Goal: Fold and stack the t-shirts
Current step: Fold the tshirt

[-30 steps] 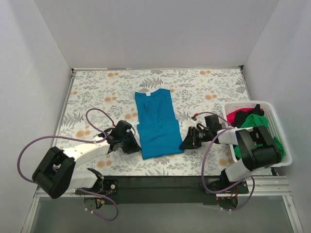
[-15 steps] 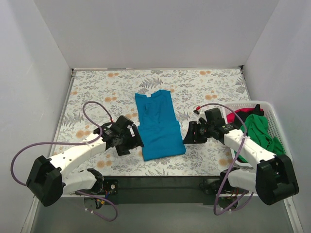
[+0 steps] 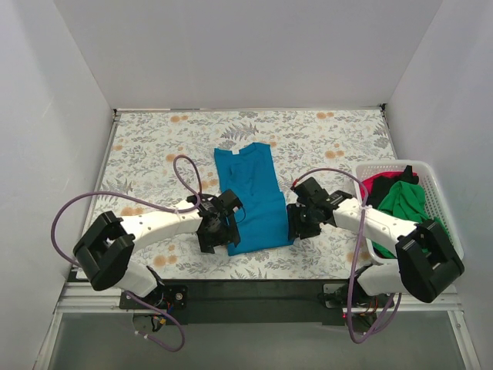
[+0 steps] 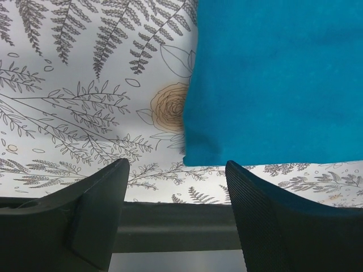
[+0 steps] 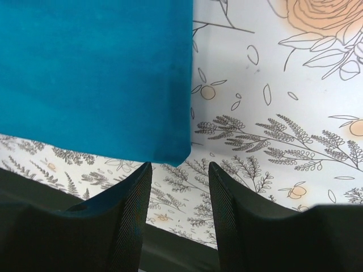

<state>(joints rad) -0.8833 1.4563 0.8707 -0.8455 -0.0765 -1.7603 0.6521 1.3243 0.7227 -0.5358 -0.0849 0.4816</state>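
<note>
A teal-blue t-shirt (image 3: 248, 196) lies folded into a long strip on the flowered table (image 3: 154, 146). My left gripper (image 3: 216, 240) hovers at its near left corner, open and holding nothing. In the left wrist view that shirt (image 4: 272, 79) ends just beyond the left gripper (image 4: 177, 187). My right gripper (image 3: 296, 230) is at the near right corner, also open and holding nothing. The right wrist view shows the shirt (image 5: 96, 73) with its corner just ahead of the right gripper (image 5: 180, 181). A green t-shirt (image 3: 408, 200) and a red t-shirt (image 3: 377, 183) lie bunched in the basket.
A white slatted basket (image 3: 389, 164) stands at the right edge of the table, beside the right arm. The table's dark near edge (image 4: 176, 226) runs just behind both grippers. Grey walls close in the left, back and right sides.
Both arms have shifted a little and turned their grippers at the shirt's near corners. Both grippers have gone from nearly shut to open.
</note>
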